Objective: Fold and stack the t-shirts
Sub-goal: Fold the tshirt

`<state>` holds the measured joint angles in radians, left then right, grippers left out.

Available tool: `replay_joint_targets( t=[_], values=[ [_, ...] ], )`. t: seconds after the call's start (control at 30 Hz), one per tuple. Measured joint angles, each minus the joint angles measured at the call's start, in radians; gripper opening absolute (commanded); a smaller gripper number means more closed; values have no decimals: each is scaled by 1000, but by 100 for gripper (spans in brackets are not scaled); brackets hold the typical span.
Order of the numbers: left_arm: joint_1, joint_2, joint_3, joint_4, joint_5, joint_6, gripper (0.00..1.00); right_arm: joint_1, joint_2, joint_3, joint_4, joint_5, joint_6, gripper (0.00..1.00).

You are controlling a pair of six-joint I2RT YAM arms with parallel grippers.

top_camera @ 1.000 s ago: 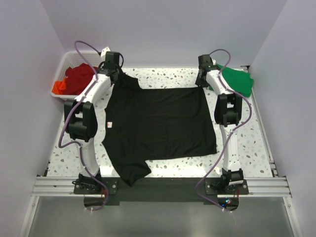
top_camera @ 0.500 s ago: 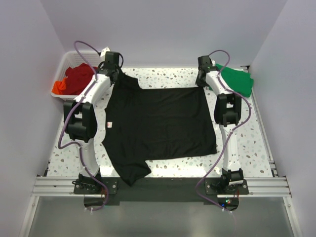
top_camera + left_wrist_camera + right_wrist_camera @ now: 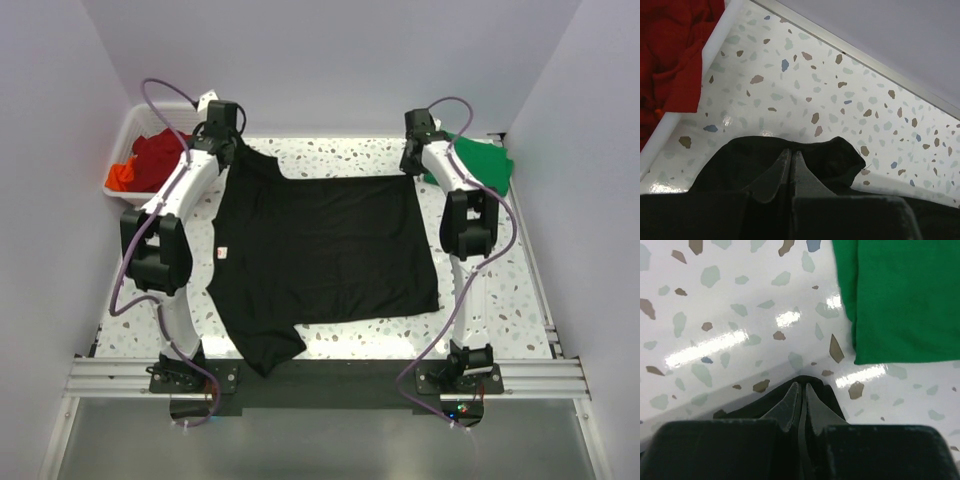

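Note:
The black t-shirt (image 3: 320,250) lies spread flat across the table, a small white tag (image 3: 221,252) near its left edge. My left gripper (image 3: 232,143) is shut on its far left sleeve; the wrist view shows black cloth (image 3: 840,160) bunched round the closed tips (image 3: 791,152). At the far right corner of the shirt my right gripper (image 3: 410,160) is shut on the hem, with black fabric (image 3: 747,410) pinched between its tips (image 3: 800,386). A folded green t-shirt (image 3: 482,162) (image 3: 900,295) lies just right of that gripper. The dark red t-shirt (image 3: 160,158) (image 3: 670,55) and the orange one (image 3: 119,176) sit in the basket.
A white slatted basket (image 3: 128,135) stands at the far left corner; its rim (image 3: 695,95) runs close to my left gripper. The back wall and side walls close in the speckled table (image 3: 340,155). A metal rail (image 3: 320,375) runs along the near edge.
The right gripper has shut on the shirt's far right corner. Both arms have shifted slightly towards the back wall, and the left sleeve has been drawn a little with the left gripper.

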<state>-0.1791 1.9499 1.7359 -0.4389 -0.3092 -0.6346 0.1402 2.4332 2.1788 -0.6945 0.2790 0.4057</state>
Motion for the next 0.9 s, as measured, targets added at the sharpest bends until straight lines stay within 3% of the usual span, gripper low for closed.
replay_joint_targets(
  t=[0.43, 0.9],
  values=[
    [0, -135, -63, -44, -6, -1, 0, 0, -254, -141, -18, 18, 2, 0],
    [0, -440, -330, -109, -1, -19, 0, 0, -429, -477, -19, 17, 50, 0]
  ],
)
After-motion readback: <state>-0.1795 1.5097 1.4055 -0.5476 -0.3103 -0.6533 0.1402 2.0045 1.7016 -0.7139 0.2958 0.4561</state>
